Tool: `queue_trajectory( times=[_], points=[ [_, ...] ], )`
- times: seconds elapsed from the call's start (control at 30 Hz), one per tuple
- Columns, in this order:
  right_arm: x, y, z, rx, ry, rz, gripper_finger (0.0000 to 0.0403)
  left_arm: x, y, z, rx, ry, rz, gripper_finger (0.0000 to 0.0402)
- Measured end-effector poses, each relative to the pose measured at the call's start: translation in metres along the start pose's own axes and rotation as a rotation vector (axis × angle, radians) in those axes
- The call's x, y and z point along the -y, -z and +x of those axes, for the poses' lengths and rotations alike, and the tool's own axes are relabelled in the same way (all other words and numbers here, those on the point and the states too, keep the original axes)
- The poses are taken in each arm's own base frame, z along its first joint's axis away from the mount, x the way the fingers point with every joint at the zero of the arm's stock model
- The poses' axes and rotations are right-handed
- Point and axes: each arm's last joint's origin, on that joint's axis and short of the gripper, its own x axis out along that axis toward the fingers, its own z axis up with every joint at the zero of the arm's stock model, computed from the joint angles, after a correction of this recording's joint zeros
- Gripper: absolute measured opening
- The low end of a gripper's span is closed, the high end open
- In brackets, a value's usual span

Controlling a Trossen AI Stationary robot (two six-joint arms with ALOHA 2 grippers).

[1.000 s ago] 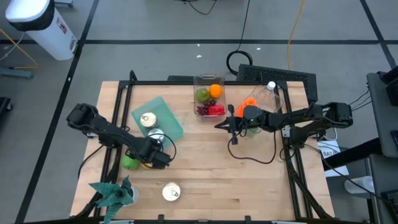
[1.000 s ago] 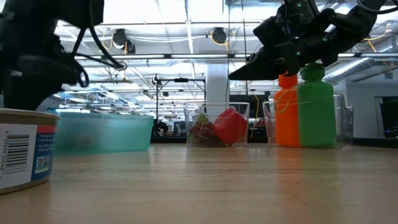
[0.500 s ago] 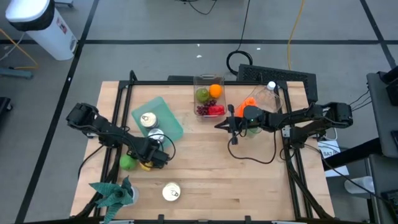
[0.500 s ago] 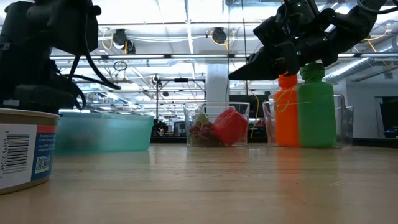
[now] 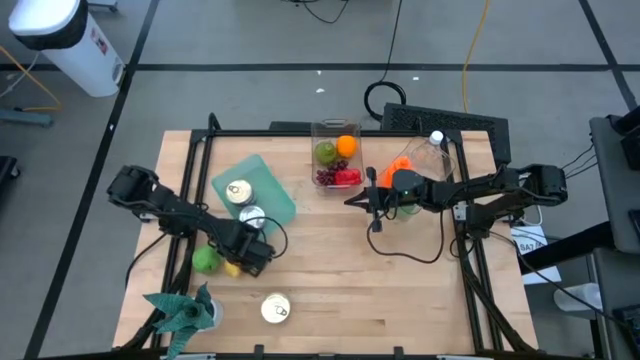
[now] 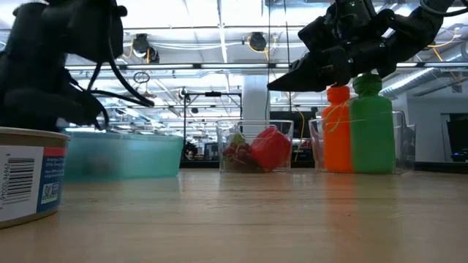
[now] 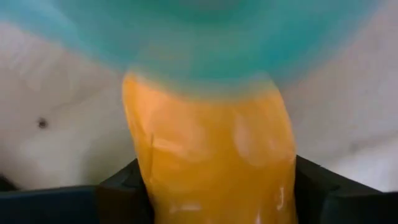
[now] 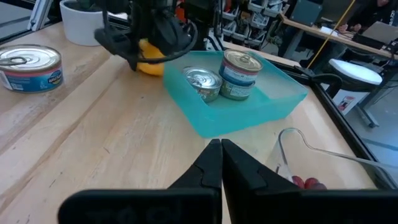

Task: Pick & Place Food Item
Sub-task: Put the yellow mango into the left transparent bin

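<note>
Two open zones on the table (image 5: 400,300): the centre strip, and the whole 4-to-6 o'clock quarter out to the near and right edges.

Left gripper (image 5: 243,263) sits at 9 o'clock of table centre, down on the yellow fruit (image 5: 231,267). The left wrist view has the fruit (image 7: 211,162) filling the gap, with both fingers (image 7: 118,193) against its sides, so I read it as grasped. It looks low at the table.

Tight around it:
- green fruit (image 5: 205,260) just beside at its 9 o'clock
- teal tray (image 5: 275,205) close at 12 o'clock, holding two cans (image 5: 237,192), with its near corner next to the gripper
- plant (image 5: 185,312) at 7 o'clock, in the near-left corner
- loose can (image 5: 275,309) at 5 o'clock, near the front edge

Left table edge is not far past the green fruit. The clear way out is 3 o'clock, into the centre.

Right gripper (image 5: 350,201) hangs above the table at 1 o'clock of centre, clenched on nothing, fingertips together in its wrist view (image 8: 221,152).

Clear fruit box (image 5: 335,155) is at 12 o'clock by the far edge. Bin with the orange and green bottles (image 6: 358,131) is at 2 o'clock, under the right arm.
</note>
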Motion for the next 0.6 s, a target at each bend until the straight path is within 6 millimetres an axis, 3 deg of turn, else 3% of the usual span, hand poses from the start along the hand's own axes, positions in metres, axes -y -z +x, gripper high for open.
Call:
queue_trajectory(
  times=[0.17, 0.3, 0.6],
  points=[
    [0.0, -0.001, 0.0, 0.009, 0.002, -0.002, 0.0, 0.007, 0.007, -0.018, -0.043, 0.072, 0.092, 0.0227],
    [0.001, -0.002, 0.0, 0.023, 0.007, -0.005, 0.0, 0.014, 0.022, -0.046, -0.007, 0.184, 0.176, 0.0251],
    [0.001, -0.004, 0.0, 0.036, 0.011, -0.014, 0.0, 0.016, 0.03, -0.157, 0.432, 0.501, 0.413, 0.0233]
  ],
)
